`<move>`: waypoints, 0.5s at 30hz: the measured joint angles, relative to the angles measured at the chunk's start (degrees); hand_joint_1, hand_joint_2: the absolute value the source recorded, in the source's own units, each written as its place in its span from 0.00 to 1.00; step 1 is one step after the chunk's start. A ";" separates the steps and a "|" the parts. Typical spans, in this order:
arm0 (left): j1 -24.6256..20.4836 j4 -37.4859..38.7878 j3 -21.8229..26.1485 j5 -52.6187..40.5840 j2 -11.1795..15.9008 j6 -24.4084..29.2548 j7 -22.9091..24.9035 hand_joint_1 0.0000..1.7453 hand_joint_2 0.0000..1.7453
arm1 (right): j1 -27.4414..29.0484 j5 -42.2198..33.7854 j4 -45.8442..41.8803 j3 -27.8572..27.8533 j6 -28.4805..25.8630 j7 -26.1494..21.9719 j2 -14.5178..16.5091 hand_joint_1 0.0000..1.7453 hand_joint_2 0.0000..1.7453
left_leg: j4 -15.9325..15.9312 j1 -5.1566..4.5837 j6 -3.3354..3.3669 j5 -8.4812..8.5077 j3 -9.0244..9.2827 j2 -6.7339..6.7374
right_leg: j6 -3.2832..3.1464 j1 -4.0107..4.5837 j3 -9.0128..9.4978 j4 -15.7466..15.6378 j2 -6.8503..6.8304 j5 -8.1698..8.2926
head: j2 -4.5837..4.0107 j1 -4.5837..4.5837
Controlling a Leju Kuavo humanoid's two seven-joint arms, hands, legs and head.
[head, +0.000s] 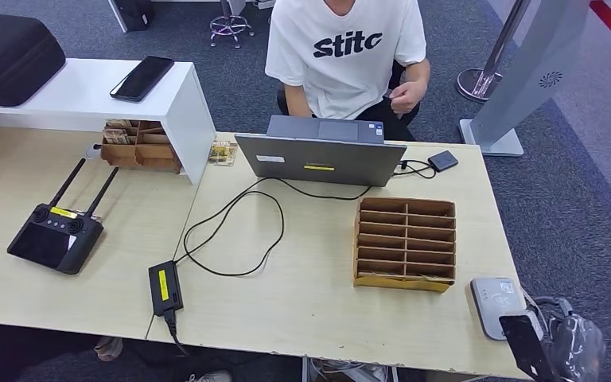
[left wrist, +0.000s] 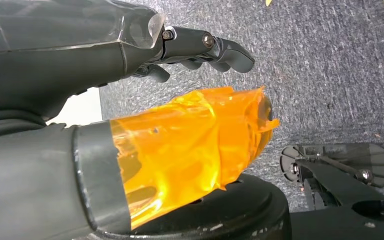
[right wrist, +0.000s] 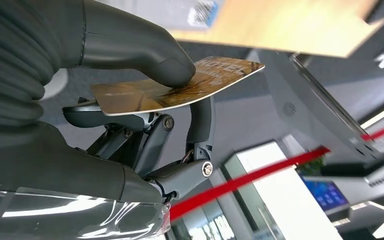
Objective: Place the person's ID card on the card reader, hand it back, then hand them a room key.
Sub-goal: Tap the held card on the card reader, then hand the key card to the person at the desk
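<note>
My right hand (right wrist: 105,105) pinches a brown-gold card (right wrist: 220,77) between the thumb on top and the fingers underneath. In the head view that right hand (head: 561,342) hangs at the table's near right corner, just beside the grey card reader (head: 496,302). A wooden slotted card box (head: 406,243) stands left of the reader. The person in a white T-shirt (head: 346,56) sits across the table behind a grey laptop (head: 322,159). My left hand (left wrist: 130,100) hangs over the carpet, its thumb wrapped in orange tape (left wrist: 195,145), fingers apart and holding nothing.
A black remote controller (head: 54,235) lies at the left, and a power adapter (head: 165,288) with its looping cable at the near edge. A phone (head: 142,77) rests on a white shelf beside a black bag (head: 8,52). A grey kiosk stand (head: 525,79) rises past the table's right end.
</note>
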 joint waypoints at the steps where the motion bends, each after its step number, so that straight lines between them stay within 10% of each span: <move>1: 0.00 0.00 -0.20 -0.24 0.03 -0.09 -0.01 0.00 0.00 | -0.37 0.16 -1.36 0.46 0.07 0.43 -0.87 0.99 1.00 | 0.00 0.00 0.00 0.00 -0.02 0.01 | 0.00 0.00 0.00 0.00 0.01 0.00 | 0.00 0.01; 7: -0.42 0.00 -1.27 -2.79 0.27 -0.92 -0.15 0.00 0.00 | -9.75 2.10 -5.54 6.88 3.28 2.28 -7.78 0.99 1.00 | 0.01 -0.02 0.02 0.03 -0.02 0.36 | 0.03 -0.02 -0.01 0.03 0.28 0.15 | 0.00 0.00; 15: -1.18 0.00 -1.47 -8.42 0.60 -1.87 0.52 0.00 0.00 | -37.58 3.55 5.47 23.18 14.53 7.89 -12.84 1.00 1.00 | 0.02 0.02 -0.08 0.37 -0.07 0.42 | -0.04 0.00 -0.16 0.14 0.37 0.41 | 0.00 0.01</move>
